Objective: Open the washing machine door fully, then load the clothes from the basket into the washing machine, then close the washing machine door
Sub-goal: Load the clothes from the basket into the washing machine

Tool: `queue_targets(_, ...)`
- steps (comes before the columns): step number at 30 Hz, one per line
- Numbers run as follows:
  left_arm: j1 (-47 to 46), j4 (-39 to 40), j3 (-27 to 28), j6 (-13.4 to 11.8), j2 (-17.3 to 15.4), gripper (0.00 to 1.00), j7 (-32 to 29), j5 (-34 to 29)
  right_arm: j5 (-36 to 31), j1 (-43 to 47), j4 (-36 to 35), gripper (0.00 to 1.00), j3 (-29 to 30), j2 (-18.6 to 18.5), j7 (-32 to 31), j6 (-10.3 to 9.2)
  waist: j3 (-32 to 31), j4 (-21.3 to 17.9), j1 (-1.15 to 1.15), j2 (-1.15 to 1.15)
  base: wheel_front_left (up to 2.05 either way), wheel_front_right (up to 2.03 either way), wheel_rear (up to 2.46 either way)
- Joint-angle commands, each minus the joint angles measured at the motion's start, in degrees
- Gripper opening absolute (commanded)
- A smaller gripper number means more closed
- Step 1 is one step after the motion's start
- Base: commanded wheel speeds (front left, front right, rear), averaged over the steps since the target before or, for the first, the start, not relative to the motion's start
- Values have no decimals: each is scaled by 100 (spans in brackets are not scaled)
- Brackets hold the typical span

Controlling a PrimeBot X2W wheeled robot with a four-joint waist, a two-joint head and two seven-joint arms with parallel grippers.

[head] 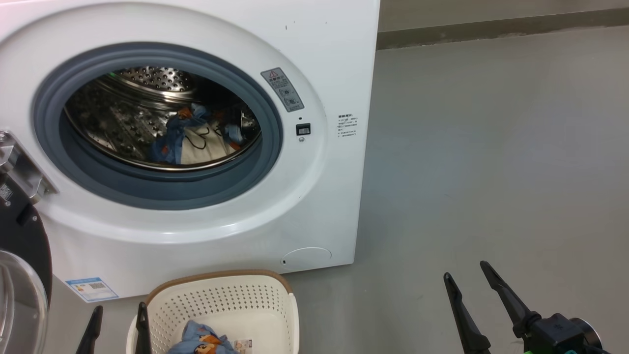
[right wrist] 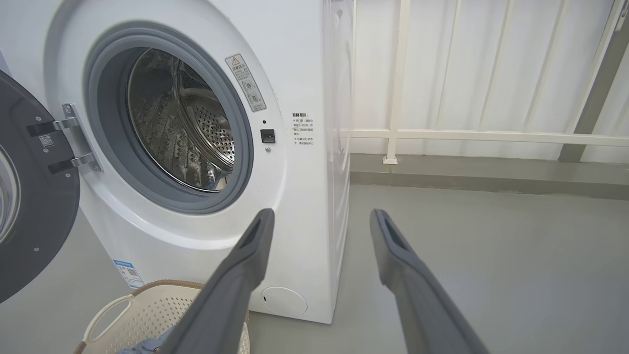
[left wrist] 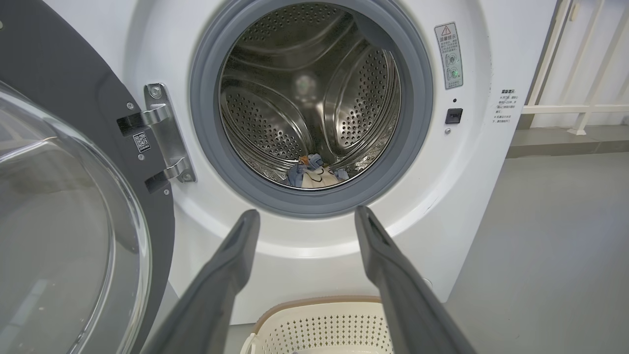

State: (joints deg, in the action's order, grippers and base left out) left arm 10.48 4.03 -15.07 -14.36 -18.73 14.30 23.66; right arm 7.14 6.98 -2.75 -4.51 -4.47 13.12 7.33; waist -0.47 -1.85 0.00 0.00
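Clothes (head: 196, 140) are lying inside the drum (head: 147, 81) of the washing machine (head: 319, 206) at upper left; one blue garment (head: 201, 341) is sitting in the basket (head: 221, 295) at bottom centre. The washing machine door (head: 22, 241) is hanging open at the left edge. The left gripper (head: 120, 306) and right gripper (head: 465, 269) are standing with fingers apart, holding nothing.

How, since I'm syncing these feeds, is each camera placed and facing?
Head view: on the head, looking down at the washing machine and basket; left gripper and right gripper show, open.
Left wrist view: left wrist, facing into the drum; own fingers.
Right wrist view: right wrist, facing the machine's right corner and a railing; own fingers.
Shared: all show the open washing machine door.
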Motion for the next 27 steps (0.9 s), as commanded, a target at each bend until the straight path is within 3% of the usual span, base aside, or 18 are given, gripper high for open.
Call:
queue_targets(1,-182,108,237,27,-72,100,70,-83,-2,-97,-139,100,-129,-22,16,16,15,5,0,0,0,0,0)
queue_targets(9,-252,24,213,71,-27,100,70,-84,10,-139,-152,100,-127,-33,24,16,180,60,0,0,0,0,0)
queue_targets(15,-552,-355,81,264,26,100,31,4,5,-283,-219,100,-181,-43,18,16,527,80,0,0,0,0,0)
queue_targets(21,-1166,-1176,-131,546,161,100,-12,63,19,-522,-250,100,-228,-86,34,16,1106,72,0,0,0,0,0)
queue_targets(27,-2214,-2535,-535,914,384,100,-167,-70,2,-839,-362,100,-179,-105,79,16,1874,83,0,0,0,0,0)
